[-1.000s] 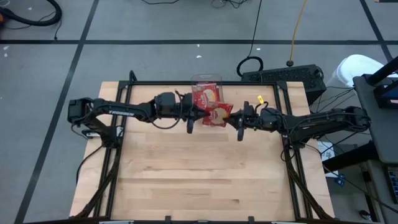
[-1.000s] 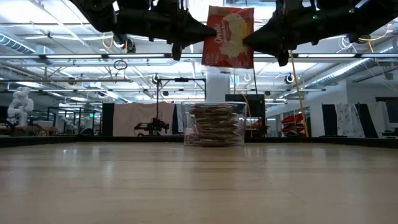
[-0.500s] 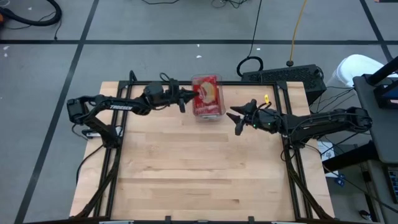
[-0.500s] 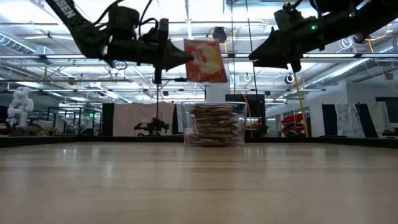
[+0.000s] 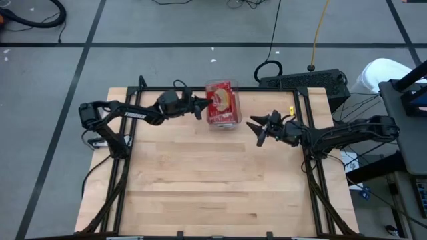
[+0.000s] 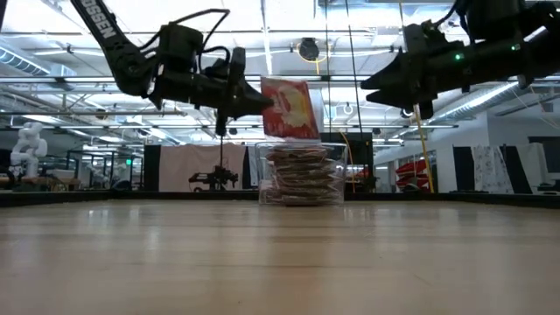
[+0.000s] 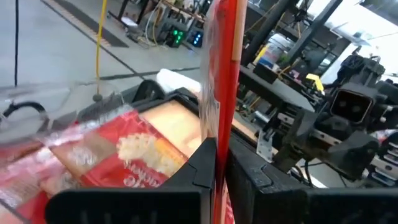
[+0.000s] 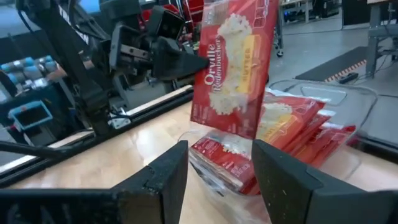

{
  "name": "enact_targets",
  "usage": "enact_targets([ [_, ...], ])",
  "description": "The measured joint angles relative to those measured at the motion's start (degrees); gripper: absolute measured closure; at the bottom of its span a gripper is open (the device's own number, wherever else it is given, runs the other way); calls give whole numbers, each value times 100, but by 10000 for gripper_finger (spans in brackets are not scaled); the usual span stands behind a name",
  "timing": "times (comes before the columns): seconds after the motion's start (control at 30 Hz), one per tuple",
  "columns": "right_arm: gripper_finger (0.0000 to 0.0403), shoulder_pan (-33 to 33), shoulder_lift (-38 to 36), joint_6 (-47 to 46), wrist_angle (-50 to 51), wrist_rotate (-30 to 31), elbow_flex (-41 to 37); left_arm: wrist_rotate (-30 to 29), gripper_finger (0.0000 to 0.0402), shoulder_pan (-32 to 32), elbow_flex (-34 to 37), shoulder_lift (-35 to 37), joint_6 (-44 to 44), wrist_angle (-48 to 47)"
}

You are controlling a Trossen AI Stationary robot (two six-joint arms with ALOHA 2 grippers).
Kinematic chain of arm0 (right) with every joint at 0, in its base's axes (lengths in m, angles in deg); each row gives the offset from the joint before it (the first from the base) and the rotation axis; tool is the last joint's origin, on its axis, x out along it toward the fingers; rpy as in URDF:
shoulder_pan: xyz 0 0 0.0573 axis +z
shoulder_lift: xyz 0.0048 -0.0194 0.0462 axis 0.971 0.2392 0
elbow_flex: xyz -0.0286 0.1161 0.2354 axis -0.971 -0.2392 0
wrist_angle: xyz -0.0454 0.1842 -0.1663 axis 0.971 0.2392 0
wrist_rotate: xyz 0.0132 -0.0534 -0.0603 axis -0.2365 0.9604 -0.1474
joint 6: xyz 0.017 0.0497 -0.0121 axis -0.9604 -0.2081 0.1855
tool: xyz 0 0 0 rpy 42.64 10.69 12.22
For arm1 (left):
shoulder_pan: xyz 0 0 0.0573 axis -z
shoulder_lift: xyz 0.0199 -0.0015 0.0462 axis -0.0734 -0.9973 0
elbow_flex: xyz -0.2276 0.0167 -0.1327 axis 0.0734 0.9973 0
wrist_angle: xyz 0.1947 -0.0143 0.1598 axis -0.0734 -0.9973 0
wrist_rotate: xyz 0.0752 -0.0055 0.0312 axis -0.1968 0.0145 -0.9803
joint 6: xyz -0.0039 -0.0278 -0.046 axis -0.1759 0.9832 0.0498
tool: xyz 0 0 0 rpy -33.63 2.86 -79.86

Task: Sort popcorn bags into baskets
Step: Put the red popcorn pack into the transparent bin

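While the left gripper (image 6: 254, 102) pinches one popcorn bag (image 6: 288, 108) upright above the clear bin (image 5: 222, 121) at the worktop's 12 o'clock edge, already stacked with bags, the right gripper (image 5: 257, 127) waits at 3 o'clock, fingers apart, empty. Step: placing. Next: lower, then release.

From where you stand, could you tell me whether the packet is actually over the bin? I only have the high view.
Observer: Yes. In the low view the held popcorn bag hangs upright just above the stack in the clear bin, not yet touching it.
Operator: Thank you. Is the left end effector gripping it firmly?
Observer: The left wrist view shows the left end effector shut on the bag's edge.
Operator: And is the right one clear?
Observer: The right end effector is open and empty, facing the bag from a distance.
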Motion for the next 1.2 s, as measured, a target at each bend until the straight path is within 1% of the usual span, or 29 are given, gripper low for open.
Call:
enact_targets([
  [0.17, 234, -19, 1, -14, -30, 1, -62, 14, 373, 4, -8, -346, 192, 129],
  [0.23, 234, -19, 1, -14, -32, -2, -61, 7, 372, 4, -11, -415, 220, 324],
  [0.57, 234, -19, 1, 1, -26, -2, -62, -96, 371, 4, -15, -435, -123, 174],
  [0.87, 234, -19, 1, -10, 105, -2, -62, -133, 369, 4, -17, -435, -200, -37],
  [0.97, 234, -19, 3, -12, 101, -2, -62, -227, 349, 12, -17, -435, -237, -70],
  [1.2, 234, -19, 3, -44, 101, -2, -62, -332, 278, 56, -16, -437, -331, -111],
])
